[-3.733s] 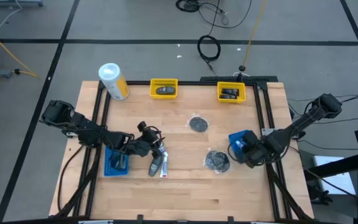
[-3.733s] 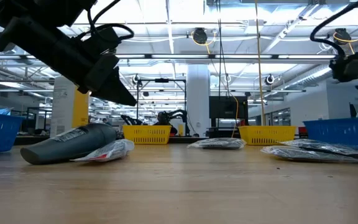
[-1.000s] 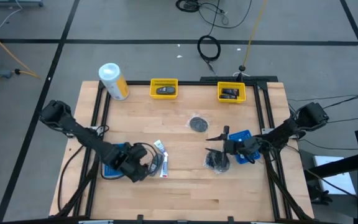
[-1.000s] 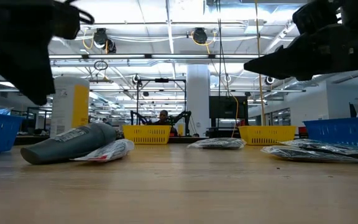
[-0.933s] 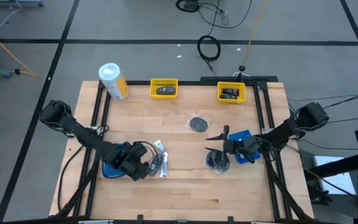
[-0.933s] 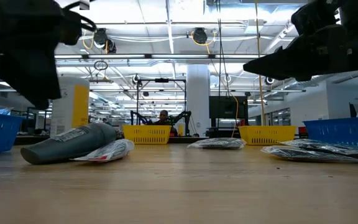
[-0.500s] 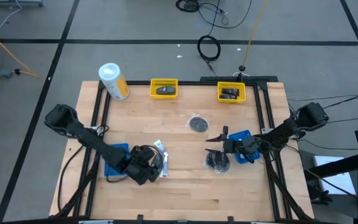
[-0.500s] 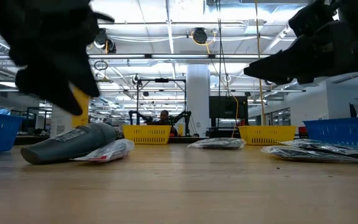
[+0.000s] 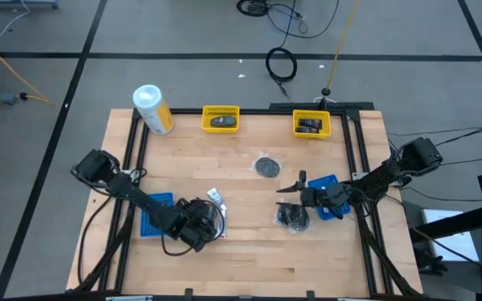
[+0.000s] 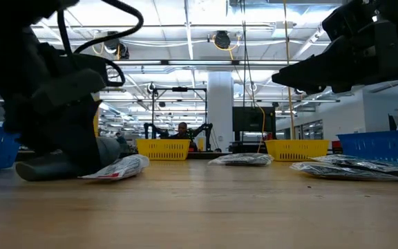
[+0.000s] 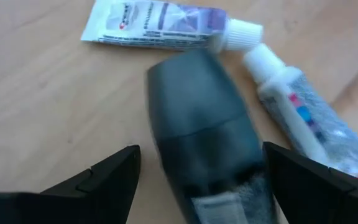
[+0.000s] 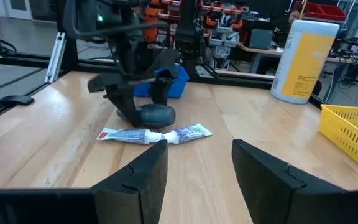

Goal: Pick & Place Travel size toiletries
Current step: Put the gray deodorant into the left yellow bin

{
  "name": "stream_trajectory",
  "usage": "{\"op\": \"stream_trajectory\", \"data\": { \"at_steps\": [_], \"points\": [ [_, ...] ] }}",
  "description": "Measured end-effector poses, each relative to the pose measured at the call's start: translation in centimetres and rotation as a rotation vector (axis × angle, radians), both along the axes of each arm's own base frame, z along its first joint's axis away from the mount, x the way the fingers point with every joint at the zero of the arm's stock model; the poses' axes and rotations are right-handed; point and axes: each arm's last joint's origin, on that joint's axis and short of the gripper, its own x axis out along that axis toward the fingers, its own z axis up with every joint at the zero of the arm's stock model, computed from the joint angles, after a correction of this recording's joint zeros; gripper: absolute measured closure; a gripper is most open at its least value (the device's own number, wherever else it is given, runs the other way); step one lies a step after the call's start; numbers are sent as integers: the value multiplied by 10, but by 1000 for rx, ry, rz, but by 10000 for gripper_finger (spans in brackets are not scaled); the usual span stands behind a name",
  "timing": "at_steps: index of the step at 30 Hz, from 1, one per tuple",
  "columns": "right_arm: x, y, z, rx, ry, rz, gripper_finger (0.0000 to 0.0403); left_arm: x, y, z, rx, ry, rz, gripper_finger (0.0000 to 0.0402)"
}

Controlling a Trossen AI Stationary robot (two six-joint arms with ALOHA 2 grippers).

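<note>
— What moved on the left?

— The left gripper (image 9: 210, 224) swung down over the dark grey bottle (image 11: 205, 134), fingers (image 11: 110, 176) now spread on either side of it.

— And the right?

— Early on, the right gripper (image 9: 289, 187) pushed out from the right-hand blue tray (image 9: 325, 181) to above the wrapped dark disc (image 9: 293, 217).

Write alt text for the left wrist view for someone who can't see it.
The left gripper is open, its fingers on either side of a dark grey bottle lying on the wooden table. Two white mini tubes lie just beyond it, caps nearly meeting.
</note>
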Motion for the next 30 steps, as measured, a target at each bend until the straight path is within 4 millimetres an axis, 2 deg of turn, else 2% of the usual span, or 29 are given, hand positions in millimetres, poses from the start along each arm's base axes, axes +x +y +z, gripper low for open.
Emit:
{"op": "stream_trajectory", "data": {
  "at_steps": [7, 17, 21, 24, 27, 30],
  "points": [
    [0, 0, 0, 0, 0, 0, 232, 6, 8, -6, 40, 28, -11, 88],
    [0, 0, 0, 0, 1, -1, 232, 7, 13, -7, 63, 73, -68, 203],
    [0, 0, 0, 0, 1, -1, 232, 7, 13, -6, 59, 86, -103, 204],
    [0, 0, 0, 0, 1, -1, 232, 6, 14, -1, 47, 89, -135, 179],
    [0, 0, 0, 0, 1, -1, 232, 6, 16, 11, 58, 70, -188, 150],
    [0, 0, 0, 0, 1, -1, 232, 10, 25, 25, 143, 18, -242, 141]
  ]
}}
